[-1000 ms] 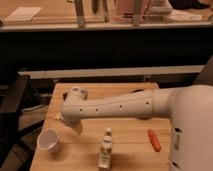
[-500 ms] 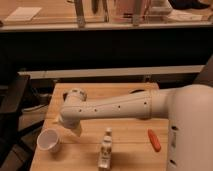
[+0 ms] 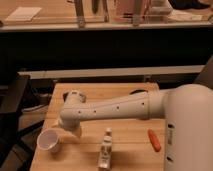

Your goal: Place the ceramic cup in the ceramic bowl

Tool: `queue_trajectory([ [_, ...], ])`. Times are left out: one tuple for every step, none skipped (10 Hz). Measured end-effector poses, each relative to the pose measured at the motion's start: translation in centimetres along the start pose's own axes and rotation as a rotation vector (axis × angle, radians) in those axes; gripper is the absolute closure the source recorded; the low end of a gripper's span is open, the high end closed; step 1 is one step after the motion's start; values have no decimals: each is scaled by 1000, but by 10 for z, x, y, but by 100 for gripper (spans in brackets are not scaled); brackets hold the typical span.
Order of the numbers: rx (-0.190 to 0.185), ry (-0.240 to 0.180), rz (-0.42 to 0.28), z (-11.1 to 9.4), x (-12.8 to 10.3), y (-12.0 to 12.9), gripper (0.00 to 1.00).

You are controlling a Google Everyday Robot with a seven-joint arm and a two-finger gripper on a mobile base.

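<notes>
A small white bottle (image 3: pixel 105 149) is seen lying on its side near the table's front edge, to the right of the cup and well apart from it. The cup (image 3: pixel 49 141) is found tipped on its side on the wooden table (image 3: pixel 102 93) at its front left corner, mouth facing the front left. Farther right of the cup, past the bottle, a small orange object (image 3: pixel 155 140) is laid flat beside the robot's white body (image 3: pixel 192 130).

The gripper (image 3: pixel 70 131) is held low just right of the cup and slightly behind it, close to the cup's rim. Contact cannot be made out, and the gripper is spread open.

Behind the cup, the table's middle is crossed by the white arm (image 3: pixel 112 109), and much of the surface is blocked by it. A dark rounded shape (image 3: pixel 136 92) is glimpsed over the arm at the far edge; it cannot be identified. Beyond the cup and table, a dark counter (image 3: pixel 100 50) is seen.
</notes>
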Motion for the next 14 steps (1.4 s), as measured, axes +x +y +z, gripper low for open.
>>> queue_trajectory([
  [-1,-2,-4,1,0,0,20],
  [0,-3,-3,0,0,0,20],
  [9,-3,-16,-5,0,-3,20],
  [19,-3,-34,-14,-3,-8,20],
  [28,-3,-56,-26,-6,-14,20],
  [35,-3,-75,-34,-10,-18,20],
  [42,-8,-98,-38,-15,-21,20],
  [43,-22,-121,-36,-21,-24,20],
  [36,-43,-152,-32,-28,-26,20],
  [24,-68,-189,-26,-38,-28,20],
  [0,-100,-230,-18,-48,-27,20],
  [-19,-125,-260,-11,-55,-26,20],
  [-28,-143,-283,-6,-61,-24,20],
  [-19,-133,-272,-6,-61,-22,20],
])
